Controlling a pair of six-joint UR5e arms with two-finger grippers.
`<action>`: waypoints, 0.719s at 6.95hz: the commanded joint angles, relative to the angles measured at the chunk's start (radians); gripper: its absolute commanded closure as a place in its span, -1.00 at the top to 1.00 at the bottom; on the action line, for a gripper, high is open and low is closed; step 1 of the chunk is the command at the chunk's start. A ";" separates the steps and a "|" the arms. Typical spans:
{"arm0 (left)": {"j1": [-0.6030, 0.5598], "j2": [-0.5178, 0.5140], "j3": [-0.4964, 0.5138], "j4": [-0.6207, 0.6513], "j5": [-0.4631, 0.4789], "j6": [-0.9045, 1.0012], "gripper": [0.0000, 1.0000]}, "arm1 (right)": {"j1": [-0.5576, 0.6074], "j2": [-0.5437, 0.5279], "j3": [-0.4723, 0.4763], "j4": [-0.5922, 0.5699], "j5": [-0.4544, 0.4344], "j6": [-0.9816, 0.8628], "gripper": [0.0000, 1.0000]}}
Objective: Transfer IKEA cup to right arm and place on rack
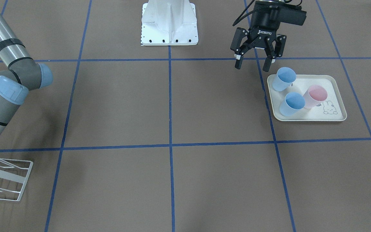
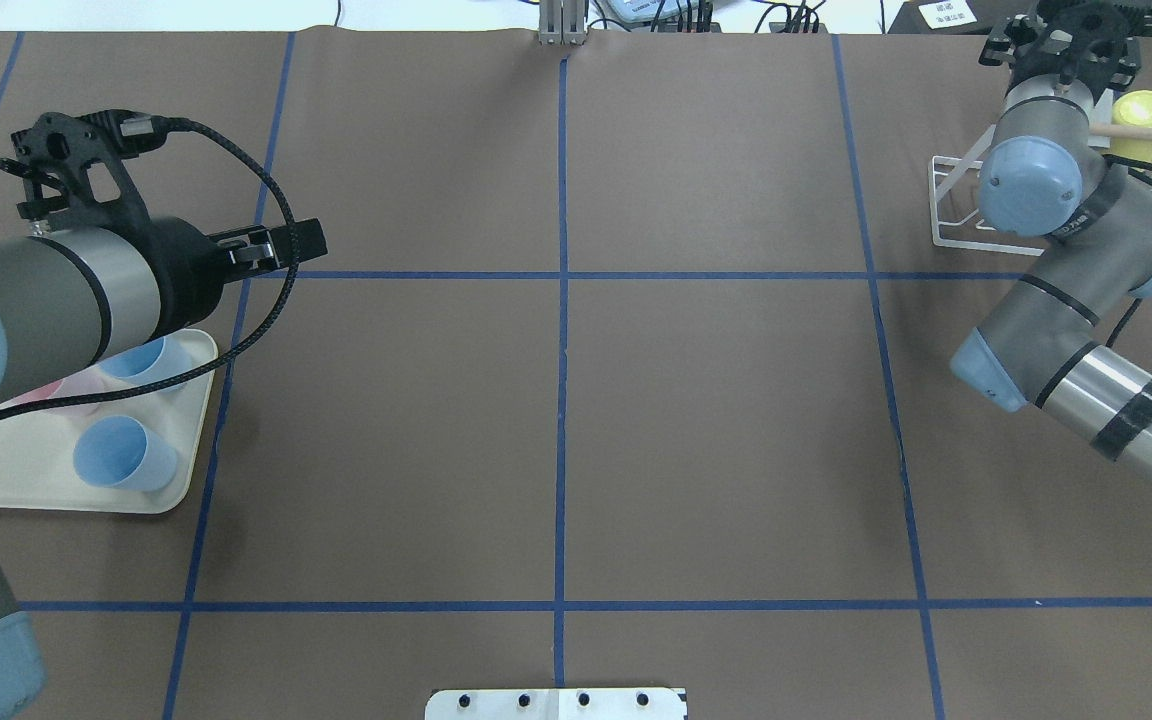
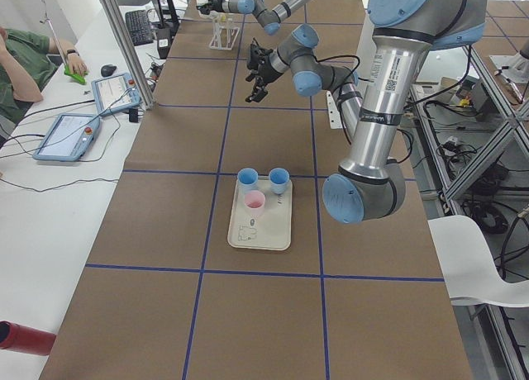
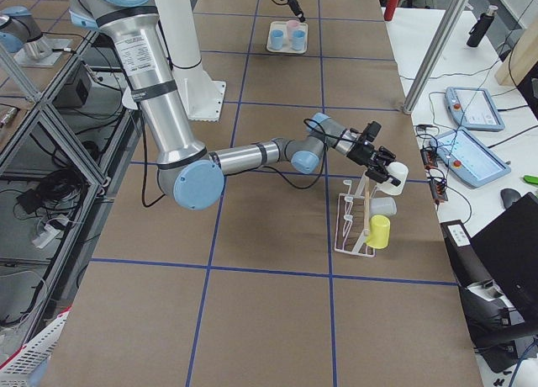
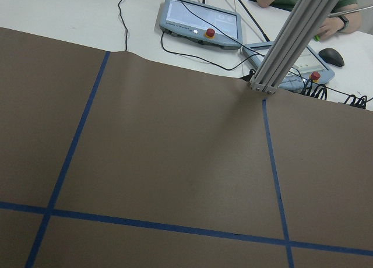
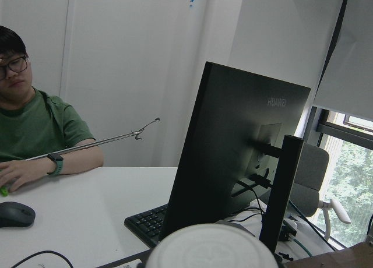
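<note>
White and smooth-walled, the small plastic cup (image 4: 395,172) sits right at the tips of the right gripper (image 4: 380,164), level with the top end of the small white wire rack (image 4: 343,223) at the table's right end. The right wrist view shows its round closed base close below the lens. Those jaws are clamped on the cup, but the side view does not settle whether the cup touches the wire.

The step in hand looks like seating this cup on the rack. To do it well, the mouth should slide over a free prong along the prong's own slant. It should pass clear of the pale wooden dowel (image 2: 1136,131) and of the yellow cup (image 4: 379,231) and translucent grey cup (image 4: 382,206) hanging lower down. Release should come only once the wire bears the weight, and the retreat should follow the same line, since so light a rack would likely drag.

Across the table, the left gripper (image 1: 252,66) hovers with its jaws wide open and empty, just off the robot-side corner of the cream rabbit-print tray (image 1: 333,90). The nearest pale blue cup (image 1: 283,79) stands beside and below the fingers, not between them. A second blue cup (image 1: 292,103) and a pink cup (image 1: 315,96) stand further along the tray.
</note>
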 commanded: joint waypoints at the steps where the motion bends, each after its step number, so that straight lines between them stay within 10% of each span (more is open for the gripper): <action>1: 0.000 0.000 0.003 0.000 -0.001 0.000 1.00 | 0.000 0.029 0.003 0.000 0.009 0.001 -1.00; 5: 0.000 0.000 0.004 -0.002 -0.003 -0.002 1.00 | -0.009 0.009 0.001 0.000 0.009 0.004 -1.00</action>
